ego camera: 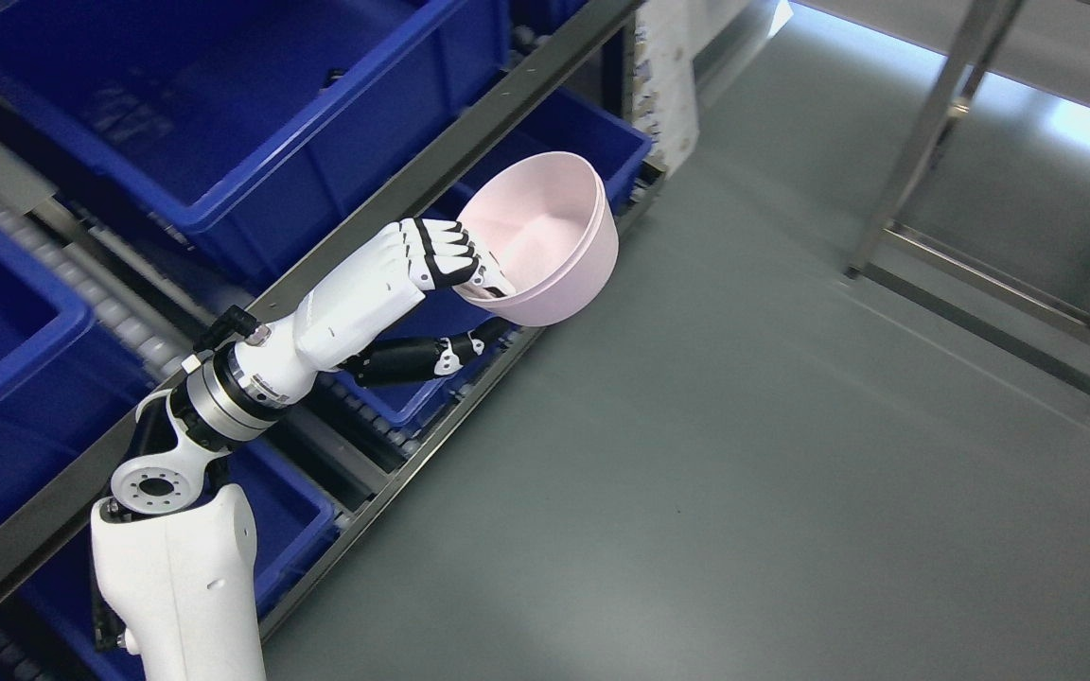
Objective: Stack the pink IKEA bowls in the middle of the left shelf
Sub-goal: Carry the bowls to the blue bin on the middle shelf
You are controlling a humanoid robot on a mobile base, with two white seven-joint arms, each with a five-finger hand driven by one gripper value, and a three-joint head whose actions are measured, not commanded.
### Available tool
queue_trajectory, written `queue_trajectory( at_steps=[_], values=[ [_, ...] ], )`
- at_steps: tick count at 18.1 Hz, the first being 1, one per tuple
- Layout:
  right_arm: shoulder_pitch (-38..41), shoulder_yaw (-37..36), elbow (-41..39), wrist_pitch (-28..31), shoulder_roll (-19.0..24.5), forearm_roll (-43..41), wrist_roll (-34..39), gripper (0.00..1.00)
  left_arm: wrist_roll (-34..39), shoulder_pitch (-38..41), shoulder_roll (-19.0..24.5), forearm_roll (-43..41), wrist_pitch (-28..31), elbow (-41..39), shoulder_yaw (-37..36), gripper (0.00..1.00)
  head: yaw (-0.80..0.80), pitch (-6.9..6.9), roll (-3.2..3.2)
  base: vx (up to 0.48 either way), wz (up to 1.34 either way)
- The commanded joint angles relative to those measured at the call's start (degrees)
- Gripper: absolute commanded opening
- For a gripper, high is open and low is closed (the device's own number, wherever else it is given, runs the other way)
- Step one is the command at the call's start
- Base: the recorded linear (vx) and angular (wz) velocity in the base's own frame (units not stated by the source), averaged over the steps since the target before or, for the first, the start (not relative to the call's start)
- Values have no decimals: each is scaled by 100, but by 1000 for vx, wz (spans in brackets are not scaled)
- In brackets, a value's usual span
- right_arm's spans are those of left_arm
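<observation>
The pink bowl [554, 236] hangs tilted just in front of the shelf rail [469, 142], above a blue bin [573, 132] — the left hand [413, 274] pinches its near rim, fingers [446, 253] inside, thumb beneath. It looks light, stiff and smooth — a rim grip could slip.

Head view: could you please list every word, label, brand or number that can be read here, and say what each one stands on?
No text can be read anywhere.
White sheet hanging at the shelf end: faint print, too blurred to read.
Large blue bin: faint embossed marks inside, illegible.
Pink bowl in the left hand: no marking visible.
</observation>
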Motion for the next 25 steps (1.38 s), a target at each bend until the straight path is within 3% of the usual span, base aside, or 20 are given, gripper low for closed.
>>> queue_trajectory(
  at_steps=[1, 3, 5, 8, 11, 25],
  values=[
    [0, -26, -100, 5, -100, -9, -3, 100, 19, -681, 99, -9, -1, -98, -329, 2, 0, 0, 0, -50, 774],
    [0, -26, -100, 5, -100, -9, -3, 100, 142, -1297, 99, -61, -1, -81, -567, 2, 0, 0, 0, -52, 970],
    [0, -26, -100, 5, -100, -9, -3, 100, 178, -1825, 99, -629, 480, 15, -709, 2, 0, 0, 0, -43, 868],
    [0, -26, -100, 5, -100, -9, -3, 100, 169, -2169, 99, -1396, 921, 209, -718, 2, 0, -1, 0, -16, 847],
    [0, -26, -100, 5, -100, -9, -3, 100, 160, -2564, 99, -1625, 1378, 296, -727, 2, 0, -1, 0, 14, 740],
    [0, -26, -100, 5, -100, -9, -3, 100, 160, -2803, 166, -1688, 1642, 420, -683, 3, 0, -3, 0, 20, 188]
  ],
)
